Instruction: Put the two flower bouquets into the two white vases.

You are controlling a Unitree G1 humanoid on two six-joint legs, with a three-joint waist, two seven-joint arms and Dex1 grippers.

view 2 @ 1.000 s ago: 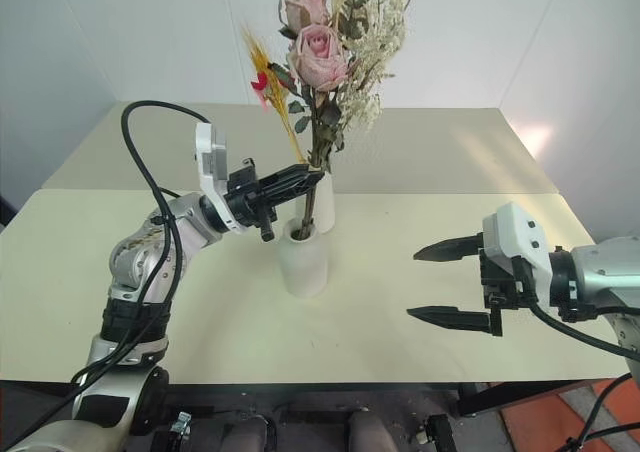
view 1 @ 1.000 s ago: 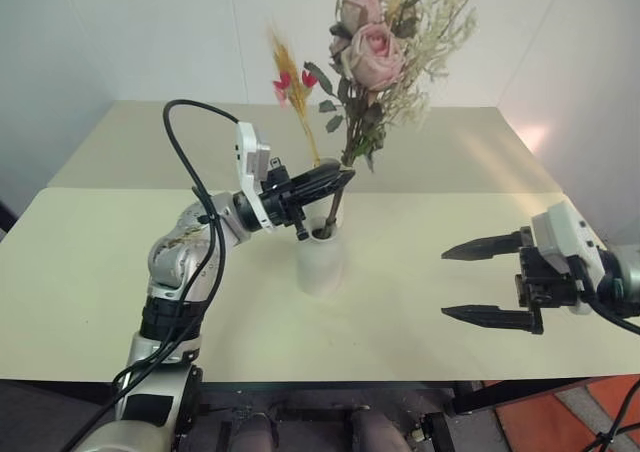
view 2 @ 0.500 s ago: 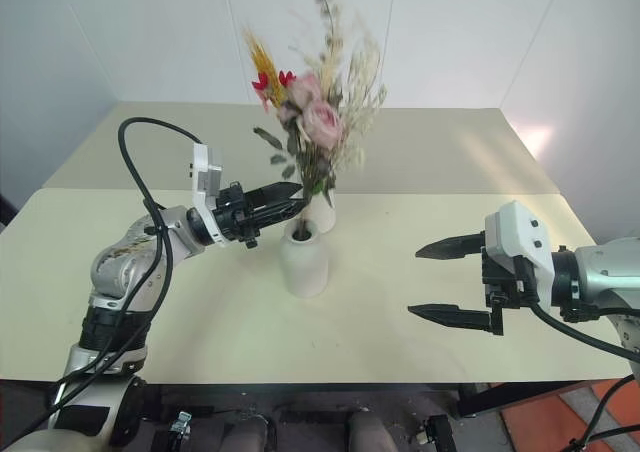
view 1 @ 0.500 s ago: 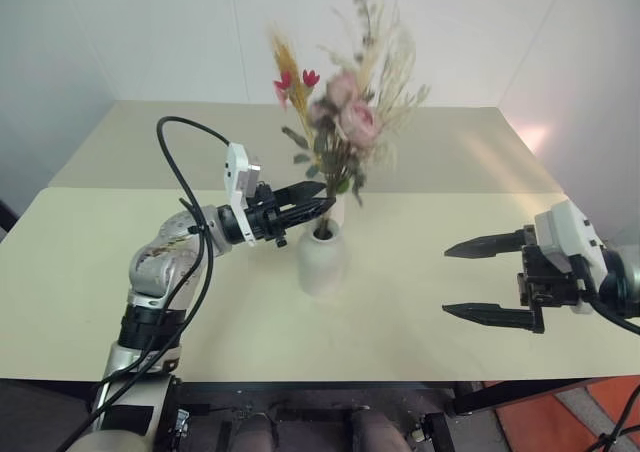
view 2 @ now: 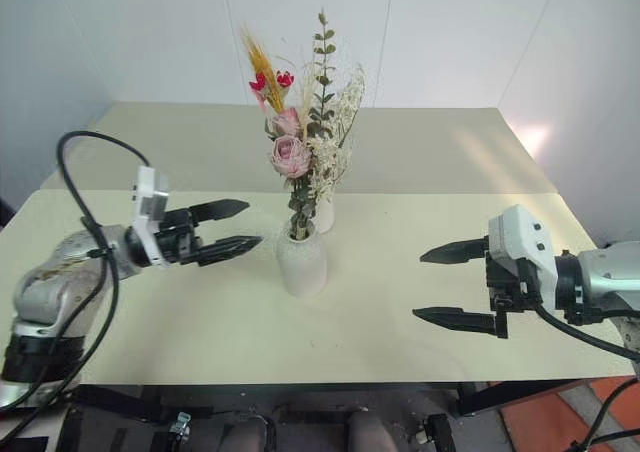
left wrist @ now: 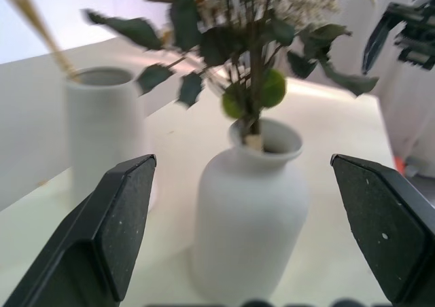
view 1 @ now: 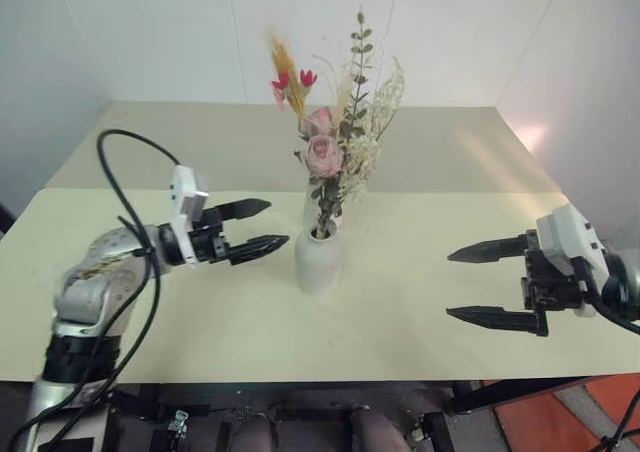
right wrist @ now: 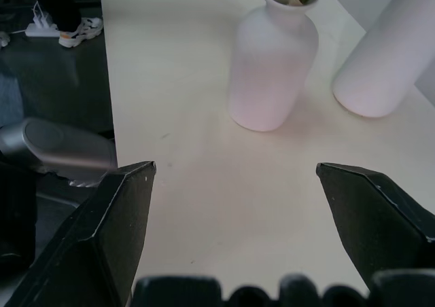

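Rose bouquet [view 1: 335, 167] stands upright in rounded matte bottle vase [view 1: 316, 260]; left pincer [view 1: 262, 225] and right pincer [view 1: 478, 284] gape wide, empty.

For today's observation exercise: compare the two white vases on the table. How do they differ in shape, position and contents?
The rounded bottle vase is shorter with a narrow neck; the tall cylinder vase is slim with a wide mouth. The bottle vase stands nearer the robot; the cylinder stands just behind it. The bottle vase holds the bushy pink rose bouquet; the cylinder holds the thin orange-yellow grass sprig. Both are matte white, upright and each holds flowers.
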